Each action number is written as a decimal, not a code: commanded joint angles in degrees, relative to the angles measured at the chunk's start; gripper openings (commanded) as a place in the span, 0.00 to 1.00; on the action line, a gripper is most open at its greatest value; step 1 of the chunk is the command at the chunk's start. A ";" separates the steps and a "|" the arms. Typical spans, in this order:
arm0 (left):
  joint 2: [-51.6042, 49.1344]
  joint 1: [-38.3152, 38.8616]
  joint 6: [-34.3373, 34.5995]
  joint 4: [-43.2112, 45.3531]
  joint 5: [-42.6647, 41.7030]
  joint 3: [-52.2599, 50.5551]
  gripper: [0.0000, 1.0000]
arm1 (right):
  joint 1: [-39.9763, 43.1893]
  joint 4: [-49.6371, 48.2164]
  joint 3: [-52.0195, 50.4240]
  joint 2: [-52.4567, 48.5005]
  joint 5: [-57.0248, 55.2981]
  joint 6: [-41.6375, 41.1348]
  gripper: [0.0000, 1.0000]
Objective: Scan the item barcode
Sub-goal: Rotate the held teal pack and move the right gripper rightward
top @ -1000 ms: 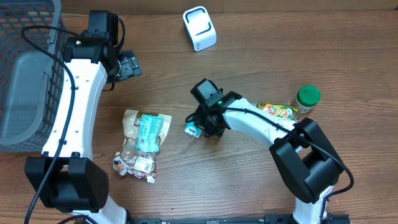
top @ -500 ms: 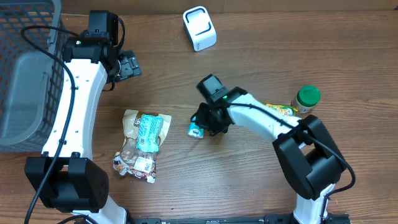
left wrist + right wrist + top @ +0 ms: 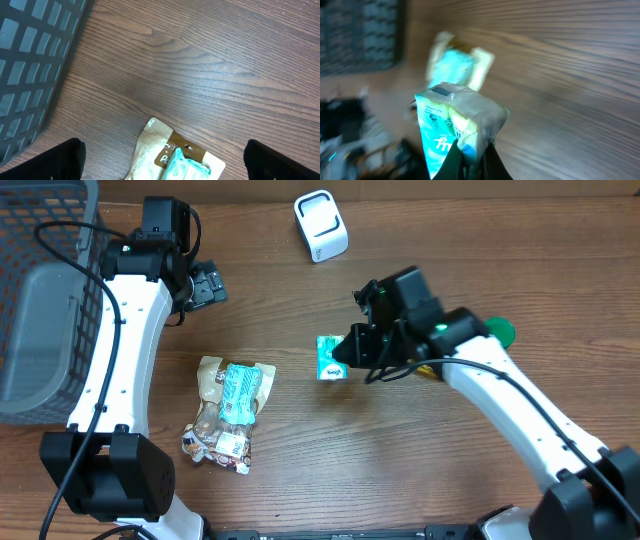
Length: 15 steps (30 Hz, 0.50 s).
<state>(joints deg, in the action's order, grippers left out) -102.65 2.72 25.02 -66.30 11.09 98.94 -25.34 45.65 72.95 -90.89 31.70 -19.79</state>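
Far left: left gripper [image 3: 207,285] spread wide, empty. Centre: teal packet [image 3: 330,358] held aloft, pinched at its right edge by right gripper [image 3: 347,356], clamped tight. Probably light, soft and crinkly. Best gripped by sealed edge, barcode left uncovered.

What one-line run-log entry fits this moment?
right end effector: shut on small teal-and-white plastic packet | left end effector: open, empty

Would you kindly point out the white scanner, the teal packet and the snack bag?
white scanner [image 3: 321,225], overhead view, top face.
teal packet [image 3: 330,358], overhead view, printed front.
snack bag [image 3: 218,430], overhead view, lower half.
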 commanded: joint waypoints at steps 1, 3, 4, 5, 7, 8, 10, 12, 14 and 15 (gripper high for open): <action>0.74 -0.04 -0.81 -0.07 -0.22 0.52 1.00 | 2.62 0.33 0.31 1.44 18.05 10.58 0.04; 0.76 -0.04 -0.81 -0.07 -0.22 0.52 1.00 | 3.54 0.35 0.28 1.42 22.43 12.09 0.04; 0.74 -0.04 -0.81 -0.07 -0.20 0.52 1.00 | 3.80 0.33 0.28 1.42 23.58 12.74 0.04; 0.74 -0.04 -0.81 -0.07 -0.22 0.52 1.00 | 3.96 0.31 0.28 1.42 23.96 12.83 0.04; 0.76 -0.04 -0.81 -0.07 -0.22 0.52 1.00 | 4.00 0.33 0.28 1.42 23.93 12.83 0.04; 0.76 -0.04 -0.81 -0.07 -0.22 0.52 1.00 | 4.00 0.33 0.28 1.42 23.93 12.83 0.04; 0.74 -0.04 -0.81 -0.07 -0.20 0.52 0.99 | 4.00 0.37 0.28 1.42 23.93 12.83 0.04; 0.74 -0.04 -0.81 -0.07 -0.22 0.52 1.00 | 4.00 0.37 0.28 1.42 23.93 12.81 0.04; 0.76 -0.04 -0.81 -0.07 -0.22 0.52 1.00 | 4.00 0.33 0.28 1.42 23.93 12.79 0.04; 0.74 -0.04 -0.81 -0.07 -0.22 0.52 1.00 | 4.00 0.33 0.28 1.42 23.93 12.79 0.04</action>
<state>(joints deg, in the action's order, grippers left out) -102.65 2.72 25.04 -66.30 11.09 98.94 -21.52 46.11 72.95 -90.37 53.71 -8.25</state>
